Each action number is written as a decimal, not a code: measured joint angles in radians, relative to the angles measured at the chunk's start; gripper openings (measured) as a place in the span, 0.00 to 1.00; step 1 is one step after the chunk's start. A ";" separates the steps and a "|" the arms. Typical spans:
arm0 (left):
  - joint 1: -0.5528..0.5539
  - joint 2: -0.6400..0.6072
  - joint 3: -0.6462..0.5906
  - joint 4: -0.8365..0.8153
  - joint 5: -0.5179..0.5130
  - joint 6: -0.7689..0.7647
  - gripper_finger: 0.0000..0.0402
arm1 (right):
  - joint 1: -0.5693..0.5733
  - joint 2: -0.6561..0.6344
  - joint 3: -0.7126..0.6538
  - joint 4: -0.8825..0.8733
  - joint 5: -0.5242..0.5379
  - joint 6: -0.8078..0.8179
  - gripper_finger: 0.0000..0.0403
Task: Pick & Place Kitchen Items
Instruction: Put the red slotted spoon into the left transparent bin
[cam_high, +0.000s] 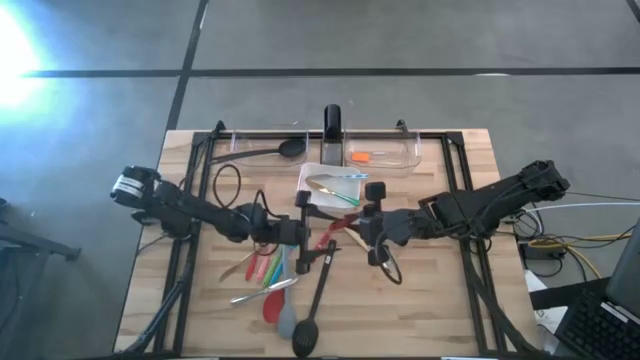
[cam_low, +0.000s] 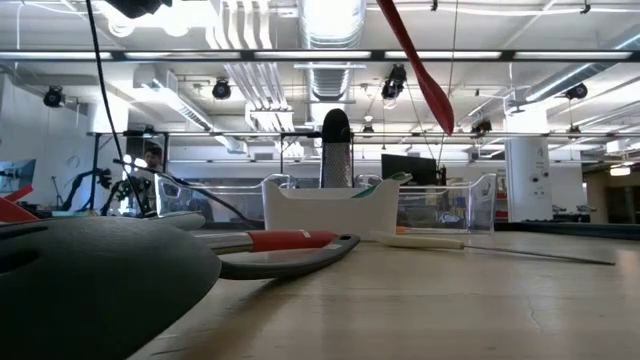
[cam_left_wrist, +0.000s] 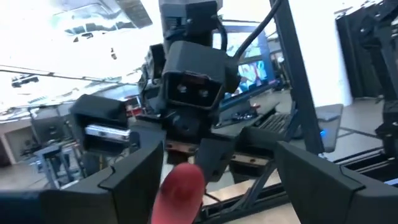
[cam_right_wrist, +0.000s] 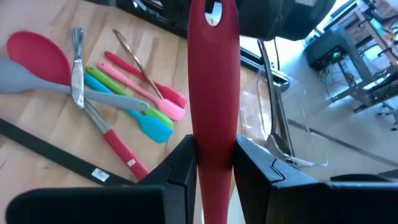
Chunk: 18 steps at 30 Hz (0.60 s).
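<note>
Right wrist view: right gripper (cam_right_wrist: 214, 165) clamps long red silicone spatula (cam_right_wrist: 213, 81), lifted for transfer; left gripper (cam_left_wrist: 208, 180) spread, apparently ready to receive.

No legible text, brand, number or sign appears in any view. A small white label (cam_right_wrist: 99, 175) is fixed to a flat black handle (cam_right_wrist: 56, 155) on the desk (cam_right_wrist: 37, 118), but its print cannot be read.
</note>
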<state>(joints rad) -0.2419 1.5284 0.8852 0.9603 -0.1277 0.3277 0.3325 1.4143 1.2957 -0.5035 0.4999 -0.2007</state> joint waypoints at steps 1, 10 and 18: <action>0.002 0.009 0.008 -0.002 0.006 -0.004 0.77 | 0.000 0.000 0.000 0.003 0.000 -0.005 0.17; 0.029 0.068 0.051 -0.006 0.000 0.011 0.72 | 0.001 -0.003 0.000 0.039 -0.002 -0.031 0.17; 0.044 0.053 0.052 -0.001 -0.011 -0.013 0.32 | 0.001 -0.003 0.000 0.036 -0.004 -0.035 0.17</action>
<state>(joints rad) -0.1975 1.5810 0.9367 0.9596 -0.1391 0.3143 0.3338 1.4109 1.2957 -0.4671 0.4963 -0.2359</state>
